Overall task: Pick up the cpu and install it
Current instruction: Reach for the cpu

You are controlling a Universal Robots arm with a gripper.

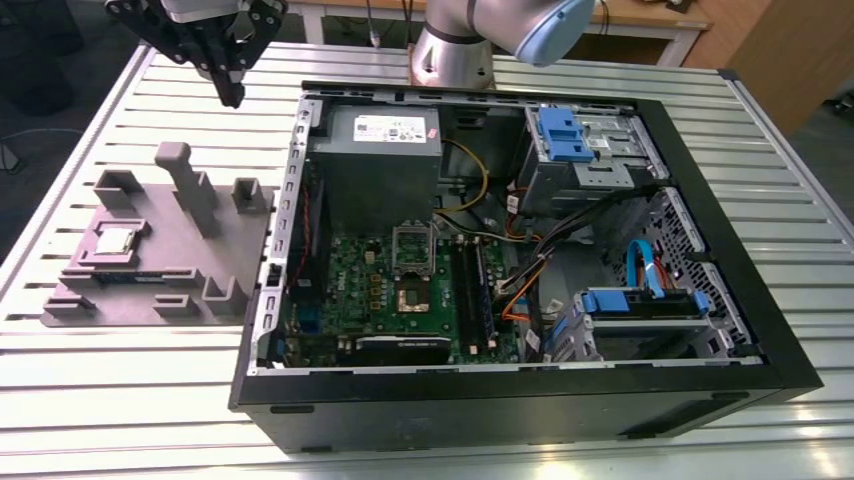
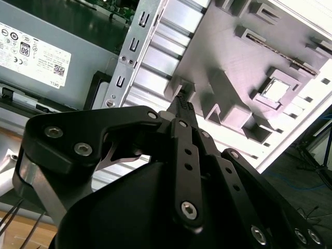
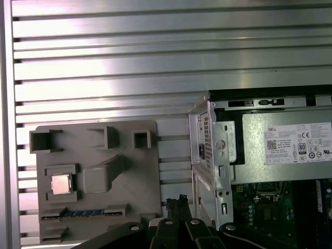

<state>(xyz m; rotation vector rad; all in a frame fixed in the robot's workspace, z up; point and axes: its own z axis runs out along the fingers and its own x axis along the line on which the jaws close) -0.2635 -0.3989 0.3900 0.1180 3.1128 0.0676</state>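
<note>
— While the arm reaches over the far part of the surface (image 1: 134, 400), how does the hand (image 1: 231, 95) sit?

— It hangs above the ribbed aluminium slats and points down. It is just outside the open computer case (image 1: 534, 400), on the exterior view's left. Black linkage bars dotted with bolt heads taper toward its tips.

— And the fingers?

— They are pressed together with nothing between them. In both wrist views the hand (image 2: 182, 101) (image 3: 176, 201) narrows to one thin point.

— Where is the cpu?

— The cpu (image 1: 114, 240) lies flat in a square recess of a matte grey moulded tray (image 1: 247, 245). The tray rests on the surface beside the case. The chip is small and square with a bright silvery metal top, and it is well apart from the hand.

— What is the tray like?

— It is blocky, with upright posts and open pockets rising from a flat plate.

— And inside the case?

— A green motherboard (image 1: 400, 290) lies flat on the case floor. Next to it is a plain grey metal box (image 1: 380, 150) with a white label, and there are blue plastic brackets (image 1: 561, 135) near the far corner.
</note>
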